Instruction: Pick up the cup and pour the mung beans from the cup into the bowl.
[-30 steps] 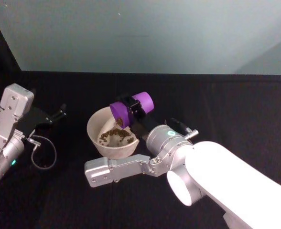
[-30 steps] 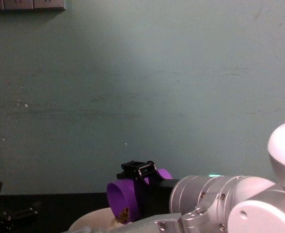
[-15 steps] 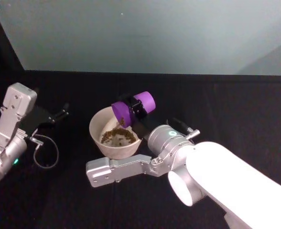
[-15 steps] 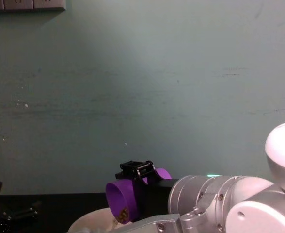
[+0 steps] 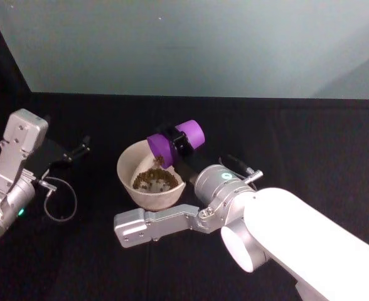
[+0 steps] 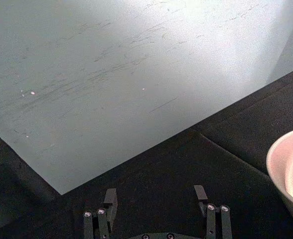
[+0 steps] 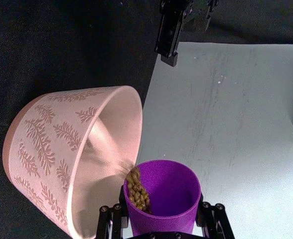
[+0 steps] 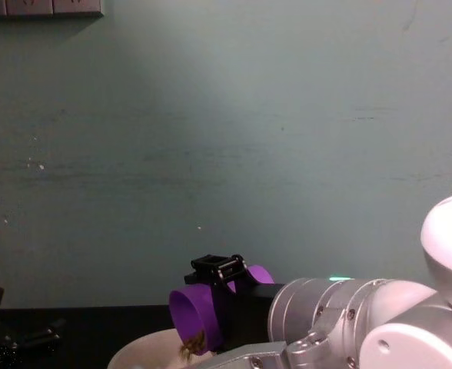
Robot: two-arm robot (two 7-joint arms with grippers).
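In the head view, the cup (image 5: 191, 133) is held tipped on its side just above the far right rim of the bowl (image 5: 123, 169), with its mouth turned toward the bowl. The fingers of the right end effector (image 5: 174, 142) are clamped on it. Mung beans (image 5: 153, 180) are heaped inside the bowl. The left end effector (image 5: 78, 150) is seen well left of the bowl, over the black table (image 5: 310, 144).

In the left wrist view, the left end effector (image 6: 155, 199) is shown with its fingers apart and nothing between them, clear of the bowl (image 6: 281, 164).

In the right wrist view, the cup (image 7: 166, 196) is gripped beside the bowl (image 7: 62, 144), with mung beans (image 7: 136, 191) gathered at the lip nearest the bowl.

In the chest view, mung beans (image 8: 187, 350) are seen dropping from the cup (image 8: 195, 317) over the bowl (image 8: 141, 355).
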